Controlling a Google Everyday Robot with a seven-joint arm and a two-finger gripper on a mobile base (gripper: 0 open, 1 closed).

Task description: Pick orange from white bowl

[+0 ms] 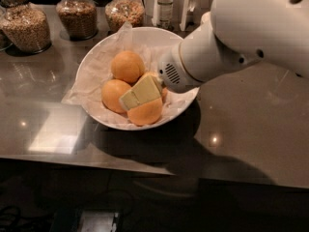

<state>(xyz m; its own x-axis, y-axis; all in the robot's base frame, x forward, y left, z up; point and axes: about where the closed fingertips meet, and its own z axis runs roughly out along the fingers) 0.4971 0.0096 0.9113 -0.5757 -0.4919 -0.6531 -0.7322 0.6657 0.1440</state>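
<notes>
The white bowl (pixel 96 57), wide and lined with crumpled white paper, stands on the dark counter. Three oranges show clearly in it: one at the back (pixel 127 65), one at the left (pixel 113 94) and one at the front (pixel 147 114). A sliver of a fourth (pixel 164 94) shows behind the gripper. No stem dot shows, so I cannot tell which one is the largest. My gripper (pixel 139 98) reaches in from the right on a thick white arm (pixel 231 37). Its pale tip lies on top of the front orange, between it and the back one.
Three glass jars of grains (pixel 26 25) (pixel 77 13) (pixel 124 8) stand along the back of the counter. A bottle (pixel 165 4) stands behind the bowl. The counter's front edge (pixel 96 161) runs close below the bowl.
</notes>
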